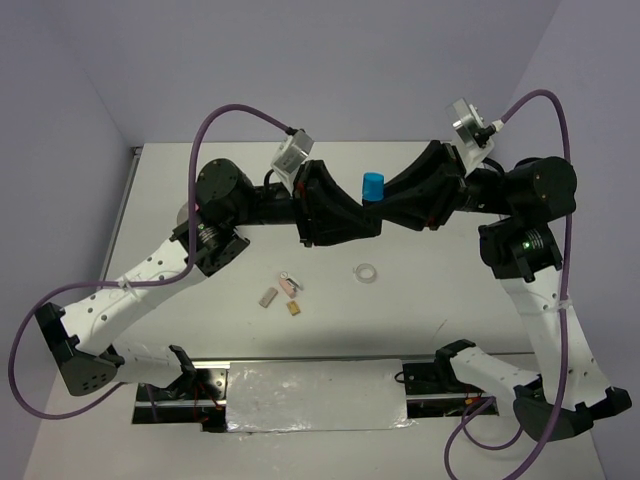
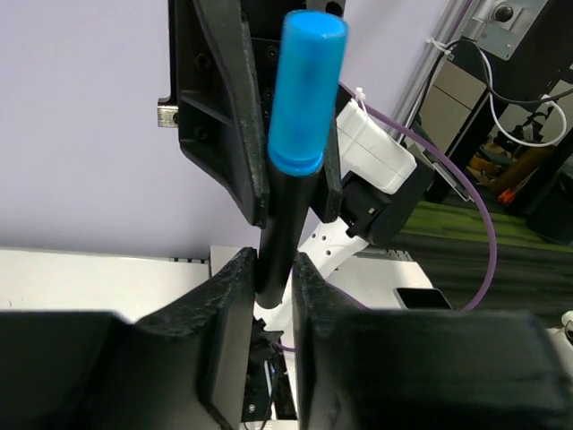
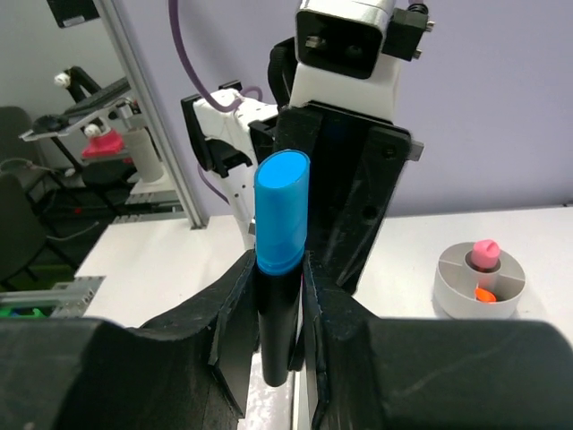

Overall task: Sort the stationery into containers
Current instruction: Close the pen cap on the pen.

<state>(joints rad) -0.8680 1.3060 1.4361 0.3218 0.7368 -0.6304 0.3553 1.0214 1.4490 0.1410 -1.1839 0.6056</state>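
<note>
A black marker with a blue cap [image 1: 372, 186] stands upright above the table's middle, between both grippers. My left gripper [image 2: 273, 273] is opening around the lower end of its black body. My right gripper [image 3: 280, 273] is shut on the body just below the cap [image 3: 282, 215]. The cap also shows in the left wrist view [image 2: 309, 90]. On the table lie a clear ring [image 1: 366, 272], a pink tube [image 1: 290, 284], a grey block [image 1: 267, 297] and a tan block [image 1: 294, 308]. The white divided bowl [image 3: 457, 291] holds a pink piece and an orange piece.
Both arms stretch across the table's far half and meet at its middle. The left arm hides most of the bowl in the top view. A foil-covered plate [image 1: 315, 398] lies at the near edge between the arm bases.
</note>
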